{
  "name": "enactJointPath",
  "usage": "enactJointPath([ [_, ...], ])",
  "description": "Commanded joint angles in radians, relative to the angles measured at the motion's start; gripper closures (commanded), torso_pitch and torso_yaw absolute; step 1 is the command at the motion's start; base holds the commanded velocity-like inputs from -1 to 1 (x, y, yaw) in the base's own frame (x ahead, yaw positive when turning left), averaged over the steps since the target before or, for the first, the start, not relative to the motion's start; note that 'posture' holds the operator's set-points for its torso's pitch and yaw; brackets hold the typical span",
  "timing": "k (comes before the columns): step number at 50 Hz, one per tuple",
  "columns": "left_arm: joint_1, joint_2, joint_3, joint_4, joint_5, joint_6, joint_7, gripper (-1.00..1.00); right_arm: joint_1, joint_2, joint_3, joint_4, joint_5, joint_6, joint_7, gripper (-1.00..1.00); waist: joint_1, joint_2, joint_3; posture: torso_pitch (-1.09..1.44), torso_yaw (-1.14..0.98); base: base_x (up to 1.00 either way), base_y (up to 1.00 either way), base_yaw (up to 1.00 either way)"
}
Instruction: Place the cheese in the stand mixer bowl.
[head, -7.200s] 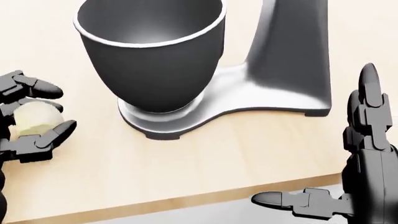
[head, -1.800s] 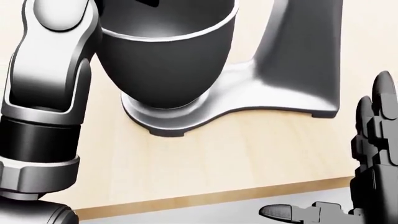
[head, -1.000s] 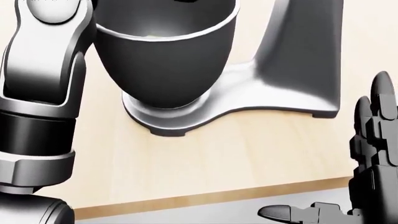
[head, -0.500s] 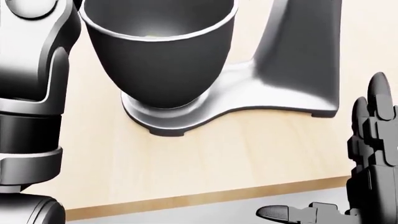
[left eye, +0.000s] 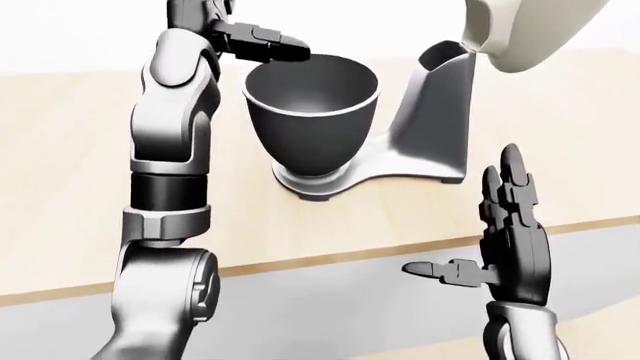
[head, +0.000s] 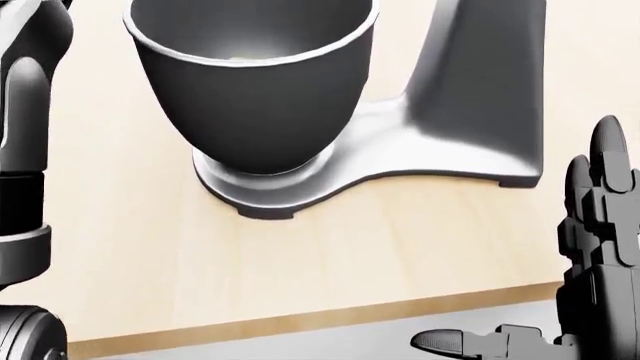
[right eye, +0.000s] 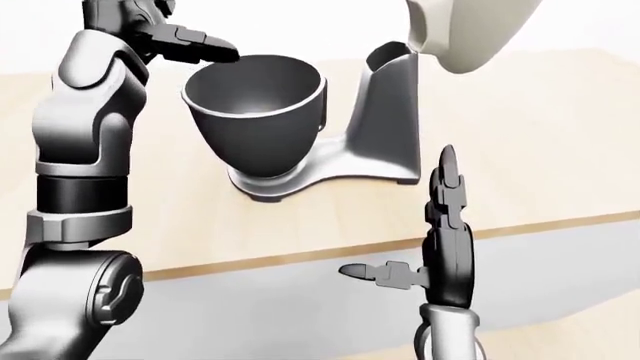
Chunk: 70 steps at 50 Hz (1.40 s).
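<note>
Pale cheese (head: 238, 57) inside bowl (head: 250, 90), left hand (left eye: 255, 41) just above rim.

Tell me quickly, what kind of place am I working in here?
Likely a kitchen, rendered in simulation: a stand mixer with its dark bowl stands on a light wooden counter, and little else shows.
</note>
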Motion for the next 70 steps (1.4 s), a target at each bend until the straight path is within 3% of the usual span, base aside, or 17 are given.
enactJointPath([
  [1,-0.037,0.017,0.007,-0.044,-0.005,-0.022,0.0,-1.0,-0.012,-0.002,0.0,-0.04,0.0,-0.027,-0.003,-1.0,0.0,0.001,-0.023,0.0,0.0,0.0,0.0,0.0],
  [25,0.049,0.135,0.053,-0.049,0.015,-0.069,-0.057,-1.0,-0.02,-0.003,0.006,-0.043,-0.005,-0.014,-0.006,-1.0,-0.002,0.008,-0.024,0.0,0.0,0.0,0.0,0.0],
  [33,0.074,0.175,0.072,-0.106,0.013,-0.018,-0.075,-1.0,-0.017,-0.004,0.005,-0.041,-0.003,-0.019,-0.005,-1.0,-0.003,0.011,-0.023,0.0,0.0,0.0,0.0,0.0],
  [42,0.142,0.237,0.101,-0.159,0.032,0.002,-0.112,-1.0,-0.018,-0.004,0.007,-0.035,-0.005,-0.021,-0.006,-1.0,-0.004,0.016,-0.022,0.0,0.0,0.0,0.0,0.0],
  [43,0.205,0.271,0.14,-0.205,0.026,0.006,-0.123,-1.0,-0.018,-0.004,0.01,-0.036,-0.007,-0.019,-0.006,-1.0,-0.004,0.017,-0.022,0.0,0.0,0.0,0.0,0.0],
  [45,0.225,0.283,0.146,-0.212,0.017,0.003,-0.121,-1.0,-0.018,-0.004,0.012,-0.036,-0.008,-0.019,-0.007,-1.0,-0.007,0.021,-0.022,0.0,0.0,0.0,0.0,0.0],
  [70,0.352,0.32,0.192,-0.322,-0.021,0.012,-0.107,-1.0,-0.022,-0.005,0.016,-0.037,-0.008,-0.009,-0.01,-1.0,-0.003,0.025,-0.023,0.0,0.0,0.0,0.0,0.0],
])
